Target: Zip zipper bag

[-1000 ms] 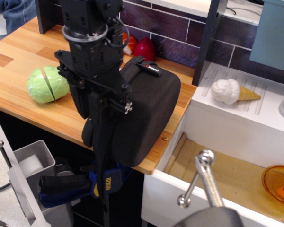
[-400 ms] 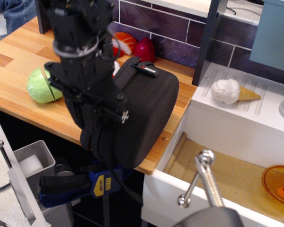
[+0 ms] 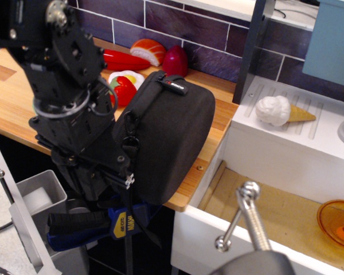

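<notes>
One arm, one bag, and the work is all at the front edge of the wooden counter. The zipper bag (image 3: pixel 172 137) stands near the counter's front right corner, its lower end overhanging the edge, strap hardware dangling down its near face. The gripper (image 3: pixel 106 186) hangs low against the bag's left side, below counter level, and the wrist block hides the fingers, so whether they are pinching a pull or standing apart cannot be told. No green pull tab shows from this angle either.

By the look of it, the zip run along the bag's seam is under way or just being set up; how far the seam is closed cannot be read. The next move likely calls for a steady pull along the curve of the seam without dragging the bag off the edge.

Behind the bag, toward the back wall: a red pepper (image 3: pixel 121 89), a fried egg (image 3: pixel 125 77), salmon sushi (image 3: pixel 148 50), a dark red fruit (image 3: pixel 175 60). Right of the counter, an ice-cream cone (image 3: pixel 282 112) lies on the white drainboard. A blue clamp (image 3: pixel 97 222) sits under the front edge, close beneath the gripper, and could snag the strap.
</notes>
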{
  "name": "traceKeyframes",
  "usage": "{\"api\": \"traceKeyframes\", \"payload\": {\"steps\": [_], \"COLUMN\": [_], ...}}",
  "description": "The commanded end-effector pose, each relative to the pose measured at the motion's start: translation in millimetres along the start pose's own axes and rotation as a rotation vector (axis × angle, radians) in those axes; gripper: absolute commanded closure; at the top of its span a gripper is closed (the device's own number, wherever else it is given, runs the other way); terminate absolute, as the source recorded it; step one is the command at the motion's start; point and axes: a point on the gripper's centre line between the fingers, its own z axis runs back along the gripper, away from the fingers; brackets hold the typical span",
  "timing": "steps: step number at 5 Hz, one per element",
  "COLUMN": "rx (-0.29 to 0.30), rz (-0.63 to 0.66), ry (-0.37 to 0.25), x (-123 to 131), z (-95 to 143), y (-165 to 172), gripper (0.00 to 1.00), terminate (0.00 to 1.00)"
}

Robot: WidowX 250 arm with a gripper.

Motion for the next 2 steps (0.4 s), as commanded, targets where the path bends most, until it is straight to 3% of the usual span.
{"api": "traceKeyframes", "payload": {"steps": [1, 2], "rx": [0.076, 0.104], "rz": [0.052, 0.024], "ry": [0.026, -0.019], "x": [6, 8], "z": [-33, -48], "y": [16, 17], "gripper": [1.00, 1.00], "terminate": [0.00, 1.00]}}
